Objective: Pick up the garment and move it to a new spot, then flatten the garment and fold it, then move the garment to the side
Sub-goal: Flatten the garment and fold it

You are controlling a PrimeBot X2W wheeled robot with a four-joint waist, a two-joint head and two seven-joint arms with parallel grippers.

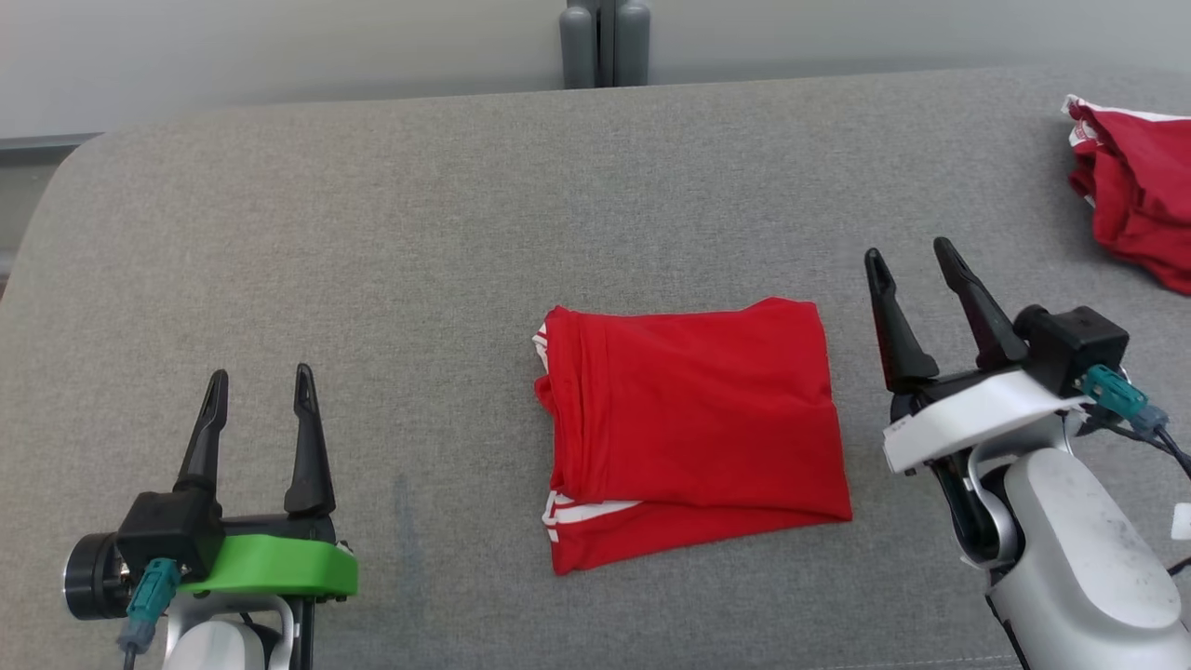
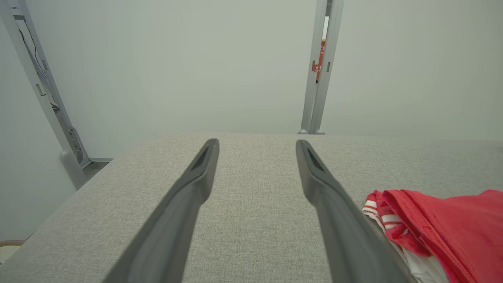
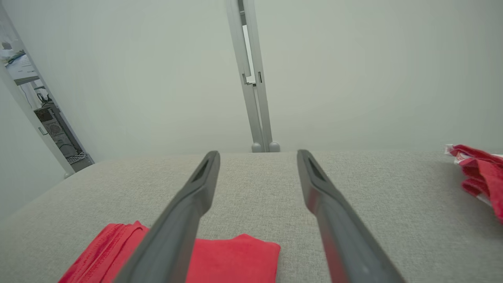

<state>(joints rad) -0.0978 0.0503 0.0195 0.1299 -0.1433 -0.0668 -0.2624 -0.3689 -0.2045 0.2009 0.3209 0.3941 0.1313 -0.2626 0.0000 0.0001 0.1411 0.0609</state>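
1. Writing: in the left wrist view a small orange label (image 2: pixel 319 67) shows in the gap of the grey post (image 2: pixel 314 98) behind the tabletop. It carries white marks that are too small to read. The clothes bear no legible print, only white stripes.
2. The left tool (image 1: pixel 260 374) has its two dark fingers spread wide apart and holds nothing. It hangs over bare grey fabric at the near left of the tabletop (image 1: pixel 372 233).
3. The right tool (image 1: pixel 907 249) is likewise spread wide and empty, with its fingers tilted slightly leftward.
4. The folded red garment (image 1: pixel 693 428) lies flat near the middle of the tabletop, between the two tools. It sits just beside the right tool and well apart from the left one, touching neither.
5. Its white-striped edges face the left tool, and they show at the lower right of the left wrist view (image 2: pixel 452 224).
6. A second red garment (image 1: pixel 1130 195) lies folded at the far right edge, beyond the right tool.
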